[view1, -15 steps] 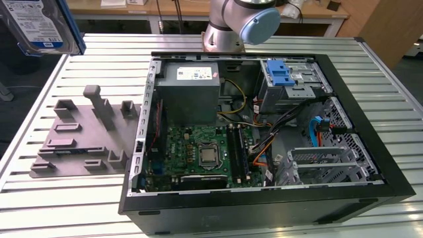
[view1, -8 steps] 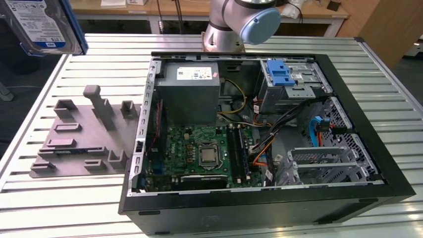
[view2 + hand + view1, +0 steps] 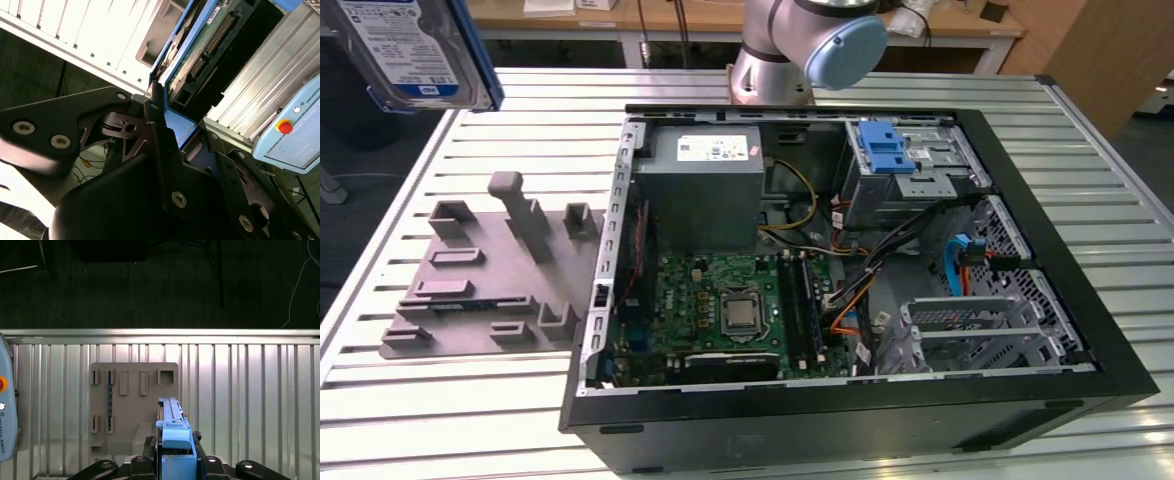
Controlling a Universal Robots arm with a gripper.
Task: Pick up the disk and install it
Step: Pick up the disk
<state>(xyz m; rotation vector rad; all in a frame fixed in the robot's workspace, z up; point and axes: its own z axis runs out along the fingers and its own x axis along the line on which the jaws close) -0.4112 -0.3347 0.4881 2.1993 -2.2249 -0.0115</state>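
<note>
The pincer (image 3: 176,462) is clamped tight on the disk (image 3: 174,432), squeezing its blue-framed edges from both sides. The disk sticks out past the fingertips, up in the air, with the grey holder plate (image 3: 134,405) on the table beyond it and the open computer case (image 3: 854,250) well apart.

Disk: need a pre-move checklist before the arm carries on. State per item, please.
1. Grip on the disk: ok. In both wrist views the gripper is closed on its blue frame.
2. Disk clear of the fixture plate: ok. In the exterior view it hangs high above the plate.
3. Computer case open: ok. The side is off and the inside is exposed.
4. Drive cage free: cannot tell. Its inside is hidden.
5. Cables out of the way: cannot tell. They run right beside the cage.
</note>
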